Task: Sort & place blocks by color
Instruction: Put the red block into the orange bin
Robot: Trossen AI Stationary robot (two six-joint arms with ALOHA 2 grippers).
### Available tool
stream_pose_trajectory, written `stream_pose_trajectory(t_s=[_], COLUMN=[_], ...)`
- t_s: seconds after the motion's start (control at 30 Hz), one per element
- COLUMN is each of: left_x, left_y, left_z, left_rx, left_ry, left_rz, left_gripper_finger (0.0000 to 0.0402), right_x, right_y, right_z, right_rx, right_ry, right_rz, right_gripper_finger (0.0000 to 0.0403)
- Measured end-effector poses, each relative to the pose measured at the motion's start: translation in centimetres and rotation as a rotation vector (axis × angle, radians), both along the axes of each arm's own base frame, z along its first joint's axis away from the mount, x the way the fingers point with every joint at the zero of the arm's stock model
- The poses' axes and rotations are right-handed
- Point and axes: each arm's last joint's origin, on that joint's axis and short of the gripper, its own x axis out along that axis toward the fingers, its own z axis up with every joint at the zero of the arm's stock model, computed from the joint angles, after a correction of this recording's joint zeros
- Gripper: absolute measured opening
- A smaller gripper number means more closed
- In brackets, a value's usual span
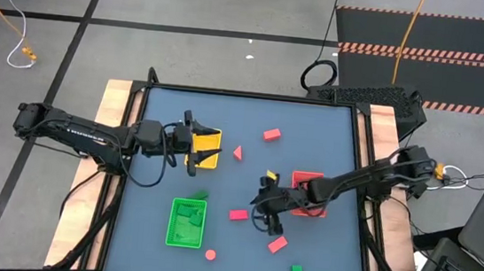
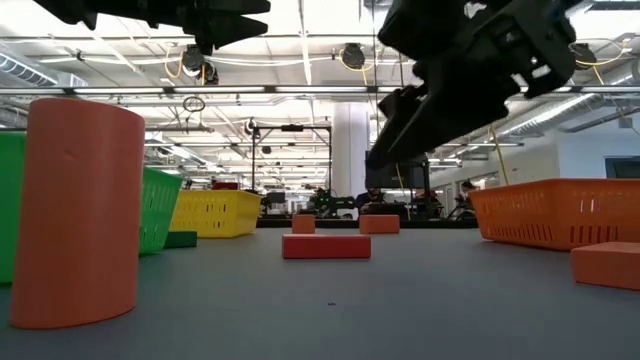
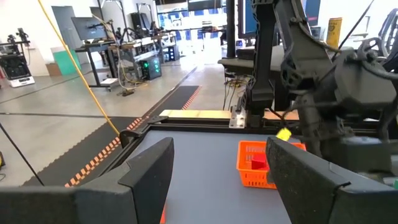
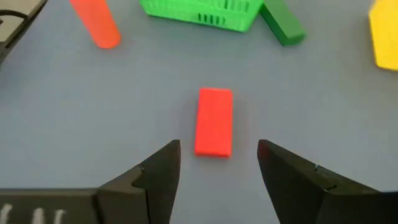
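The right gripper (image 4: 217, 163) hangs with its dark fingers partly spread above a flat red rectangular block (image 4: 214, 121) lying on the blue-grey tabletop (image 4: 124, 99), between the green slatted tray (image 1: 186, 222) and the red tray (image 1: 307, 194). Farther off, the left gripper (image 1: 190, 140) hovers partly open at the yellow tray (image 1: 208, 147).

from the low view my green tray (image 2: 160, 205) was half hidden behind the round block (image 2: 78, 212) and cut by the edge; a salmon block (image 2: 607, 265) ran off the side; in the right wrist view the yellow tray (image 4: 384, 32) was cropped; the green tray's contents were too small to tell from above.
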Motion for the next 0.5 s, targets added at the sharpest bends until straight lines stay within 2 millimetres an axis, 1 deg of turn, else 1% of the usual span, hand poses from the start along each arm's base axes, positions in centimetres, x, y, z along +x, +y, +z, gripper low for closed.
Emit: stream_pose_trajectory(t_s=[0.1, 0.3, 0.4, 0.5], left_x=[0.0, 0.0, 0.0, 0.0], left_y=[0.0, 0.0, 0.0, 0.0], left_z=[0.0, 0.0, 0.0, 0.0], left_rx=[-0.001, -0.001, -0.001, -0.001], left_ry=[0.0, 0.0, 0.0, -0.001], left_rz=[0.0, 0.0, 0.0, 0.0], left_gripper_finger=[0.0255, 0.0255, 0.0255, 0.0255], right_x=[0.6, 1.2, 1.5, 1.8], right_y=[0.1, 0.3, 0.4, 0.5], right_z=[-0.8, -1.4, -1.9, -2.5], right_rx=[-0.008, 0.021, 0.027, 0.033], right_ry=[-0.017, -0.049, -0.059, -0.058], right_rz=[0.002, -0.015, -0.018, -0.023], right_gripper_finger=[0.0236, 0.0287, 0.0303, 0.031])
